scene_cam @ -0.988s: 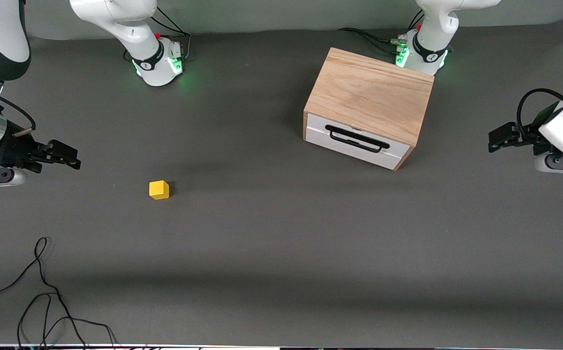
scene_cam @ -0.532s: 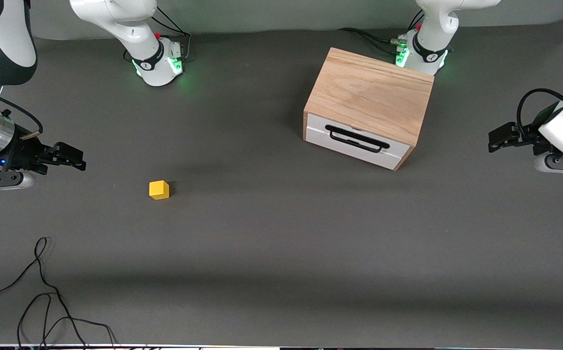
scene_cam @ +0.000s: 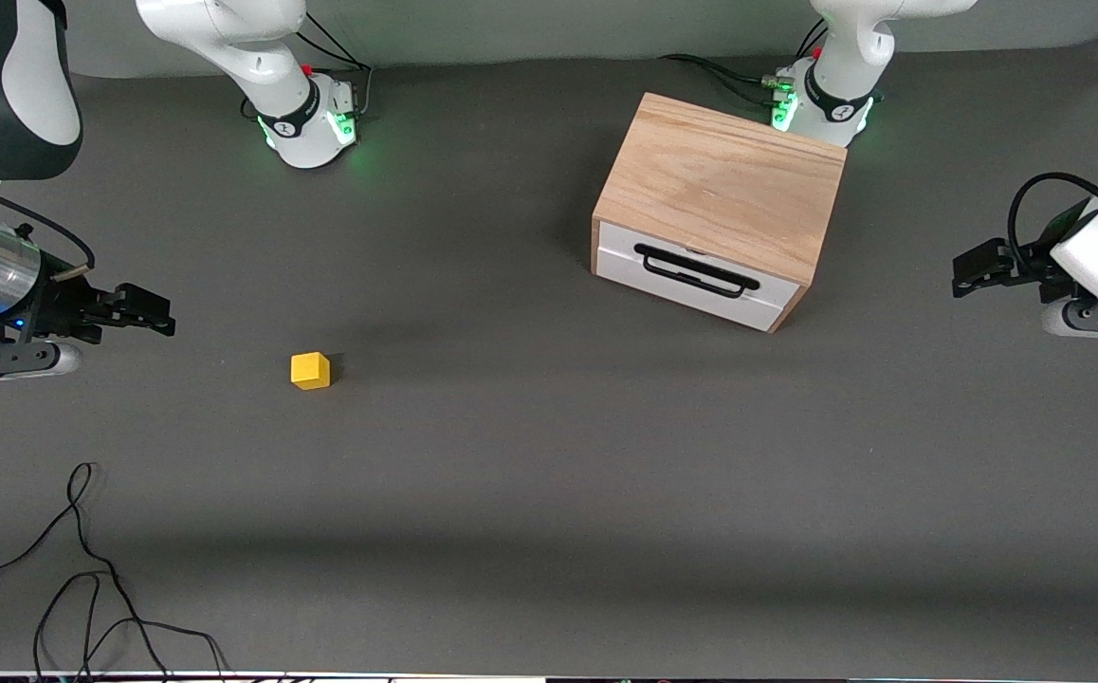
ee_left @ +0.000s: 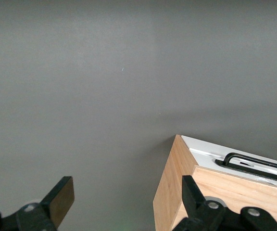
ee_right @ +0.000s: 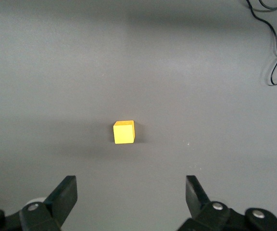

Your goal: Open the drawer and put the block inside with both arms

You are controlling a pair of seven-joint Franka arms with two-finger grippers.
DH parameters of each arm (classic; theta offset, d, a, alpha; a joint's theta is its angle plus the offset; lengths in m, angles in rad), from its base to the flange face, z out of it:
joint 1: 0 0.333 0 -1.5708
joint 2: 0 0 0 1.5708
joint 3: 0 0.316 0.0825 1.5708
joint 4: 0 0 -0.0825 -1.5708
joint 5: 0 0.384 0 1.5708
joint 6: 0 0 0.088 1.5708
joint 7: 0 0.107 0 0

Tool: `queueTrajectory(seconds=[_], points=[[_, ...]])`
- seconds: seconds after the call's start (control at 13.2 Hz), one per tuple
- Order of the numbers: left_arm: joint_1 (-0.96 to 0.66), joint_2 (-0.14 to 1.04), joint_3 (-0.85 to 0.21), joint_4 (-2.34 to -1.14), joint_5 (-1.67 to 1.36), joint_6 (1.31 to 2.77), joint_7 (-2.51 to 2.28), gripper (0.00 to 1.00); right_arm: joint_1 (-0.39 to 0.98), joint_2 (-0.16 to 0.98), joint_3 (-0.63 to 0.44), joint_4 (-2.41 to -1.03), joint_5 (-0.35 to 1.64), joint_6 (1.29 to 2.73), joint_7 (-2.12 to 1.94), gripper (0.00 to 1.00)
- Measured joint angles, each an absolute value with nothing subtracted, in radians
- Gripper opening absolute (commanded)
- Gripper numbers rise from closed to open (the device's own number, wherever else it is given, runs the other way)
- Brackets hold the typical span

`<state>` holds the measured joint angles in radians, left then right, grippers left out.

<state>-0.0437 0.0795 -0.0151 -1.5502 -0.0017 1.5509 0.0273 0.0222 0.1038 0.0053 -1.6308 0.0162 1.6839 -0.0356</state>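
The yellow block (scene_cam: 310, 370) (ee_right: 123, 132) lies on the grey table toward the right arm's end. My right gripper (scene_cam: 153, 313) (ee_right: 131, 190) hangs open and empty, short of the block on the side of the table's end. The light oak cabinet (scene_cam: 722, 188) (ee_left: 177, 192) stands near the left arm's base. Its drawer (scene_cam: 696, 277) with white front and black bar handle (scene_cam: 697, 270) (ee_left: 254, 162) is closed. My left gripper (scene_cam: 971, 268) (ee_left: 127, 192) waits open and empty near the table's end, apart from the cabinet.
A loose black cable (scene_cam: 84, 579) (ee_right: 275, 53) curls on the table near the front camera at the right arm's end. The two green-lit bases (scene_cam: 307, 119) (scene_cam: 819, 100) stand along the edge farthest from the front camera.
My right gripper has moved a little toward the block, still open. The left arm, block and cabinet have not moved.
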Motion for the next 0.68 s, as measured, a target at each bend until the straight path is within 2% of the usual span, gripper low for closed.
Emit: queueTrajectory(seconds=[0.68], points=[[-0.06,0.079,-0.028,-1.55,-0.008,1.551,-0.053,1.0,0.023,0.106,0.005,-1.65,0.016,1.684,-0.037,1.0]])
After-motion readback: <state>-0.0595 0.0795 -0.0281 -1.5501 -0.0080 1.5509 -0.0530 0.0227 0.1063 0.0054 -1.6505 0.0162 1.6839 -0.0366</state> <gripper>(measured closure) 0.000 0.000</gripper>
